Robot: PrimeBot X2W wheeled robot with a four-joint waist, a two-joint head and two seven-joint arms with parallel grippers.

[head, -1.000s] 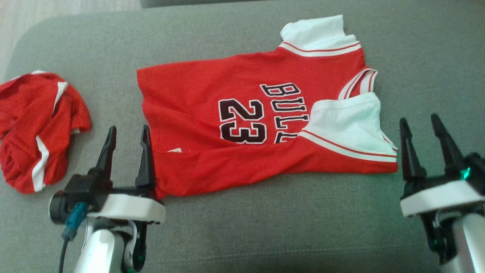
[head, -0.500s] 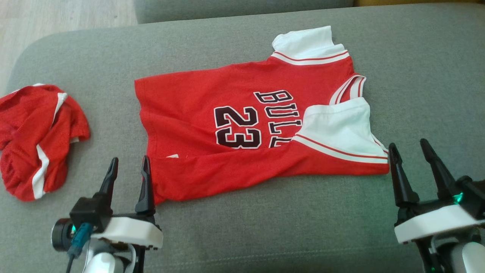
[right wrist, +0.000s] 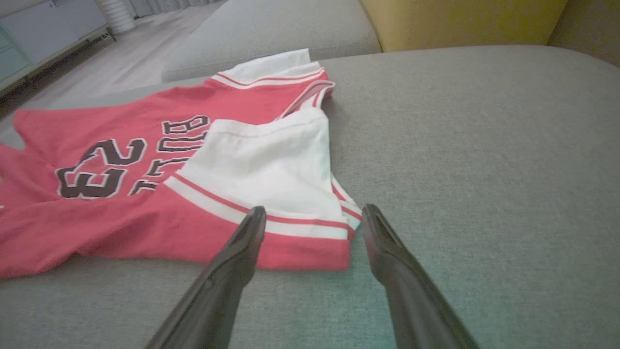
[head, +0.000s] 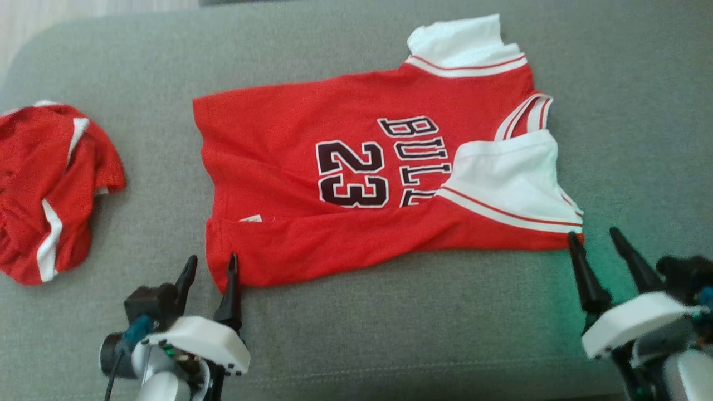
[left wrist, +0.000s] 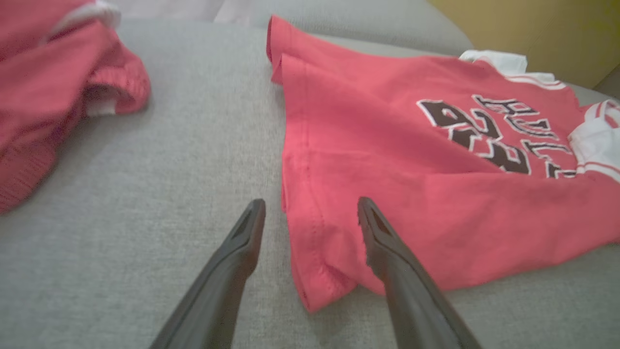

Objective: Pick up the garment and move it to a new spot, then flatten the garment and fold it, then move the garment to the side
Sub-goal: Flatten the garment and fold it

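**Red jersey no. 23 on grey cushion**

Jersey (head: 356, 172): red with white sleeves. It lies mostly flat across the centre of the frame on the grey cushion (head: 390, 334), with its lower edge folded over.

Left gripper (head: 213, 259), lower left: fingers spread wide and holding nothing, straddling the jersey's lower-left corner.

Right gripper (head: 591, 234), lower right: fingers spread wide and holding nothing, tips at the jersey's lower-right corner — whether they touch the cloth cannot be told.

Crumpled red cloth (head: 50, 189): white stripes, at the left edge of the frame — well apart from the jersey.
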